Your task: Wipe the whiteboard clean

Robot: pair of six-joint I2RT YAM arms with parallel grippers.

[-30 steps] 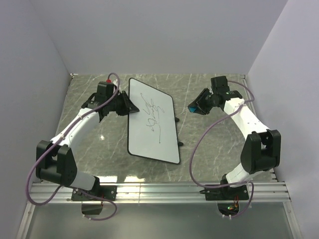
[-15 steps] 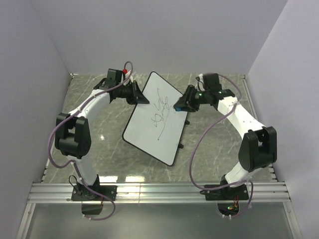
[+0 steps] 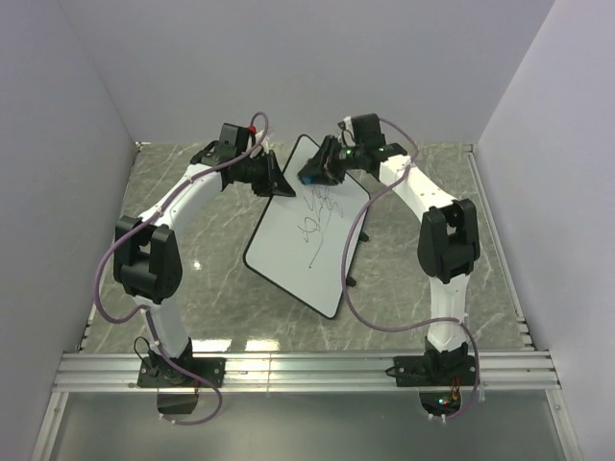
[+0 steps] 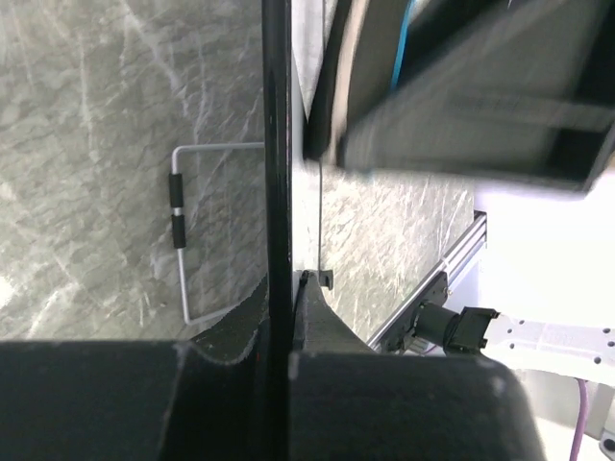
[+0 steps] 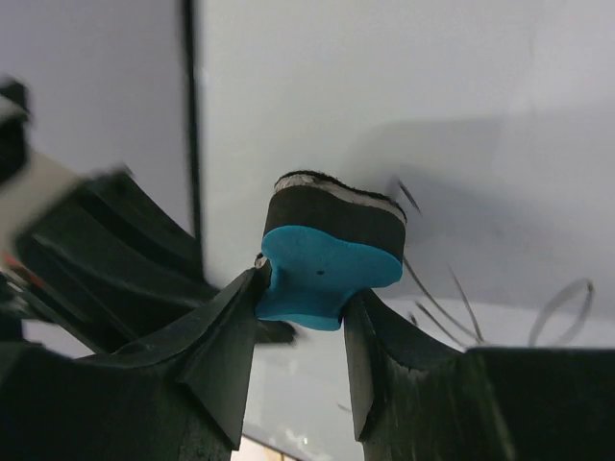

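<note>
Grey-green marbled table (image 3: 192,259), whiteboard (image 3: 303,245) set askew across its middle, one corner pointing to the far wall, the opposite corner toward the arm bases. Black scribbles (image 3: 322,216) run down the middle of the white face. Left gripper (image 3: 279,182) reaches in from the left and is clamped on the board's far-left rim; in the left wrist view the two fingers close on the thin black edge (image 4: 277,144), which runs straight up between them. Beside that edge a bent wire stand (image 4: 183,240) with two black sleeves shows over the stone. Whether the far end of the board is lifted off the table cannot be told. Right gripper (image 3: 312,173) comes over the far corner, its fingers closed on a blue eraser block (image 5: 327,264). Eraser's dark felt face is turned to the white surface, just beside the upper scribbles; contact not certain. Right wrist view shows pen strokes just right of the eraser.
</note>
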